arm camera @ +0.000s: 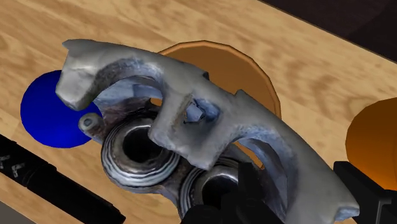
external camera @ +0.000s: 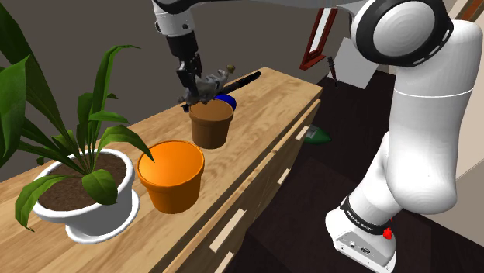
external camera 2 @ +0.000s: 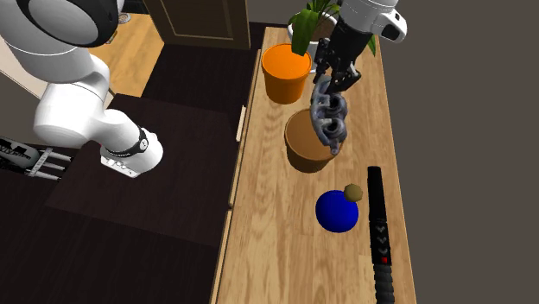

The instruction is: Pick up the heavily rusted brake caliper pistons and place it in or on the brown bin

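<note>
Black pincer (external camera 2: 333, 85) pinching grey metal brake caliper (external camera 2: 330, 117) above round brown bin (external camera 2: 297, 152); centre it over opening, lower close, then release.

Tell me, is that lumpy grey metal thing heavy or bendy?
Probably heavy: the chunky grey metal brake caliper looks thick and solid. Likely stiff, with no bendy parts. Its uneven curved shape could make it tip when set down.

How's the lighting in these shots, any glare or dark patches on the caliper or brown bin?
Shoulder view: even light, the caliper dull against a dark wall. Second exterior view: tabletop bright, floor dim, no glare on the brown bin. Wrist view: pale sheen on the caliper, bores dark.
</note>
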`<state>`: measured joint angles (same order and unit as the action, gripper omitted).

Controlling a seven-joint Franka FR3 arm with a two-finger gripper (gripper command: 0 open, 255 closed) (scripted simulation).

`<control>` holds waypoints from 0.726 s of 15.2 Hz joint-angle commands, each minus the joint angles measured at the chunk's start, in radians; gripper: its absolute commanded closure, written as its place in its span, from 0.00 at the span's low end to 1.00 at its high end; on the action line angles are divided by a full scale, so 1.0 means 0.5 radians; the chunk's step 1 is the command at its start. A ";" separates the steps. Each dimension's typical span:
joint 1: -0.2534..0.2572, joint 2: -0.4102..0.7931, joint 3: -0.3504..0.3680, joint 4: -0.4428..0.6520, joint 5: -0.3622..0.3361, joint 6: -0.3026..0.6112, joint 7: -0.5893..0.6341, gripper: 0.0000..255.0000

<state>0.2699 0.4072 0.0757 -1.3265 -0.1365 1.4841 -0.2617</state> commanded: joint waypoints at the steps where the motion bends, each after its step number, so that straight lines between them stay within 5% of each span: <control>1: -0.005 -0.011 -0.001 -0.069 0.000 0.060 0.003 1.00; 9: -0.006 -0.011 0.000 -0.089 0.000 0.079 0.005 1.00; 10: -0.007 -0.005 -0.001 -0.076 -0.001 0.073 0.002 0.00; 11: -0.008 -0.008 -0.001 -0.081 -0.001 0.075 0.002 0.00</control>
<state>0.2664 0.4026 0.0755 -1.3671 -0.1367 1.5218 -0.2603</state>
